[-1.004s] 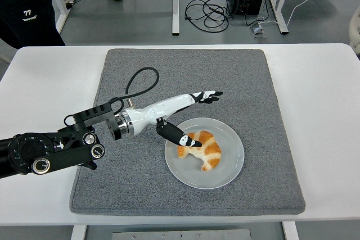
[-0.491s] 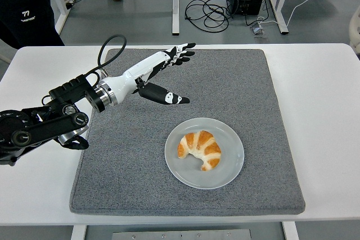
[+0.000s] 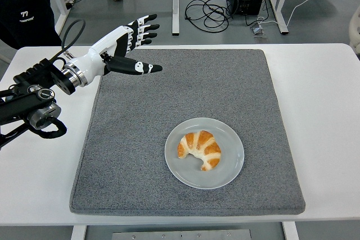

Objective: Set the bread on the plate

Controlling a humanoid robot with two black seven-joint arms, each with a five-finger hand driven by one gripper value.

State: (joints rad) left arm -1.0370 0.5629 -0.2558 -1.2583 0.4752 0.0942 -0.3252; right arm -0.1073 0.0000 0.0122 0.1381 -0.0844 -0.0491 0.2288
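A golden croissant lies on the round white plate, which sits on the grey mat in the middle of the table. My left hand is up over the mat's far left corner, well away from the plate. Its fingers are spread and it holds nothing. The left arm comes in from the left edge. My right hand is not in view.
The white table extends around the mat on all sides. A person in dark clothes stands at the far left behind the table. Cables and desk legs are on the floor beyond.
My left hand has let go of the croissant on the plate and pulled back up and to the left, from beside the plate to the mat's far left corner.
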